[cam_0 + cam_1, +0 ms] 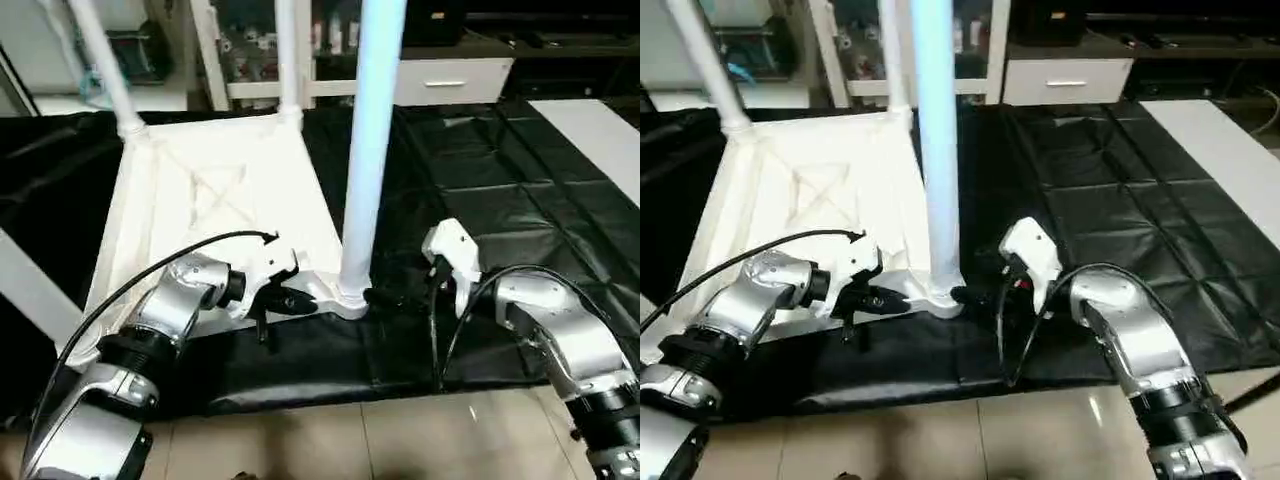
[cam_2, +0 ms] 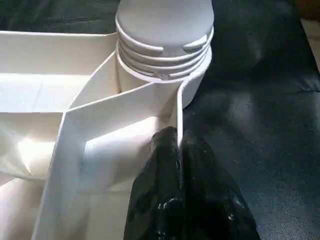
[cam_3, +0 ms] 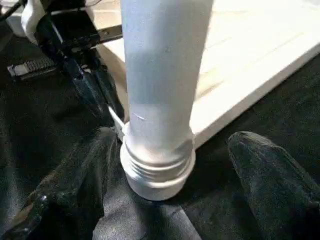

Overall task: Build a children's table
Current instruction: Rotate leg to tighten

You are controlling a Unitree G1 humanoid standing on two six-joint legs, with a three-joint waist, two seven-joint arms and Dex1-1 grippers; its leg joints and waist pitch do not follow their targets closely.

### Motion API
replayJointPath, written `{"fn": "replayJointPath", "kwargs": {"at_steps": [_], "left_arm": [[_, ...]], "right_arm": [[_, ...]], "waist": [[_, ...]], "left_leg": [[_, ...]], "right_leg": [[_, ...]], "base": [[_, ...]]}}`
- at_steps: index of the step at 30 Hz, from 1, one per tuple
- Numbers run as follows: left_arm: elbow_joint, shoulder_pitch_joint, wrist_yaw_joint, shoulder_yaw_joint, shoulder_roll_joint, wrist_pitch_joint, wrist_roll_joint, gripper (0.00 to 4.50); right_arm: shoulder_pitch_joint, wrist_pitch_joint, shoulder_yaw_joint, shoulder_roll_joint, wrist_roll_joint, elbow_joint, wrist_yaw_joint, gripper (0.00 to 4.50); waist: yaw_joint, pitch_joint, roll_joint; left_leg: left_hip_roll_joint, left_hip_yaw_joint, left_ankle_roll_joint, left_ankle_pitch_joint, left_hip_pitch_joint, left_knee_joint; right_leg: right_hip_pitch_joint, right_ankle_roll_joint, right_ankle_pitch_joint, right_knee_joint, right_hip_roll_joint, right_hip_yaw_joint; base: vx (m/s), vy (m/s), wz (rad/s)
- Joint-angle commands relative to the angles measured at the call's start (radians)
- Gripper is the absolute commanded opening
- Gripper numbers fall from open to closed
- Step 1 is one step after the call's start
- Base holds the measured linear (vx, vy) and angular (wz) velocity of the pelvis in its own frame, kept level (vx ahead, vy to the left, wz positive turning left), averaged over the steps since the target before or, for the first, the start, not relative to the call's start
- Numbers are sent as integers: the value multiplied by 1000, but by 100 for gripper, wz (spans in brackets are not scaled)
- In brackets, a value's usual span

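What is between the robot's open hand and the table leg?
Nothing that shows. The right gripper is open, one finger on each side of the leg near the bottom, with only black cloth beneath. The left gripper is shut on the tabletop's rim.

Both head views look forward and down from above the work table [image 1: 520, 180], taking in the upturned table top [image 1: 210, 200] near its front edge and both forearms. The left wrist view sits close against the top's rim, facing the near corner socket [image 2: 165, 65]. The right wrist view faces the same socket from the opposite side, close to the leg [image 3: 160, 75] standing in it.
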Motion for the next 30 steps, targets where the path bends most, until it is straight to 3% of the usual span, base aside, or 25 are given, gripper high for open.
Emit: {"fn": "replayJointPath", "kwargs": {"at_steps": [1, 4, 6, 8, 9, 10, 11, 13, 15, 18, 22, 30], "left_arm": [[29, 53, -23, -70, -5, 31, 47, 4], [21, 51, -1, -60, -10, 35, 42, 4], [7, 41, 12, -29, -16, 68, 15, 44], [-15, 36, 9, -7, -15, 104, -11, 56], [-28, 37, 2, -4, -10, 113, -17, 62], [-46, 40, -15, -1, 6, 117, -22, 73], [-49, 38, -16, 1, 13, 112, -22, 73], [-46, 33, -13, 1, 24, 87, -10, 98], [-40, 29, -10, 1, 30, 74, -3, 117], [-23, 17, -2, 0, 34, 70, 7, 117], [-9, 6, 9, -8, 33, 82, 12, 117], [19, -6, 39, 1, 26, 93, 14, 117]], "right_arm": [[-13, -29, 17, 3, -20, 26, 21, 386], [-19, -36, 22, 7, -24, 32, 20, 386], [-24, -37, 20, 7, -19, 33, 24, 386], [-27, -42, 20, 7, -18, 36, 31, 386], [-25, -44, 20, 7, -19, 36, 32, 386], [-20, -47, 20, 5, -19, 33, 36, 386], [-20, -51, 20, 4, -20, 36, 39, 386], [-20, -58, 20, 3, -21, 39, 46, 386], [-19, -61, 18, 3, -22, 40, 49, 386], [-18, -62, 16, 1, -21, 36, 51, 386], [-8, -67, 16, -7, -23, 30, 58, 386], [-2, -72, 16, -9, -26, 28, 64, 386]], "waist": [[0, -52, -18], [2, -53, -15], [3, -53, -15], [4, -52, -16], [6, -51, -22], [8, -51, -16], [7, -52, -16], [6, -54, -13], [4, -56, -16], [2, -54, -16], [0, -51, -11], [-1, -54, -10]], "left_leg": [[44, -7, 62, -189, 11, -73], [44, -8, 61, -180, 12, -72], [44, -7, 63, -182, 12, -72], [43, -5, 62, -183, 12, -72], [44, -6, 62, -186, 10, -73], [44, -5, 60, -187, 11, -72], [45, -5, 59, -186, 11, -73], [43, -5, 63, -164, 11, -70], [42, -4, 72, -147, 9, -68], [42, -2, 77, -156, 10, -68], [44, -3, 50, -207, 13, -72], [43, -2, 53, -195, 12, -70]], "right_leg": [[35, -269, -113, -59, -38, 36], [35, -265, -108, -56, -38, 36], [34, -265, -106, -56, -38, 36], [34, -268, -116, -56, -38, 36], [35, -264, -134, -56, -41, 36], [34, -261, -144, -58, -41, 37], [34, -259, -141, -58, -40, 37], [34, -262, -98, -54, -37, 36], [37, -267, -63, -50, -37, 35], [35, -271, -74, -53, -36, 35], [33, -261, -139, -58, -36, 36], [34, -270, -106, -55, -35, 37]], "base": [[0, 0, 0], [0, 0, 0], [0, 0, 0], [0, 0, 0], [0, 0, 0], [0, 0, 0], [0, 0, 0], [0, 0, 0], [0, 0, 0], [0, 0, 0], [0, 0, 0], [0, 0, 0]]}}
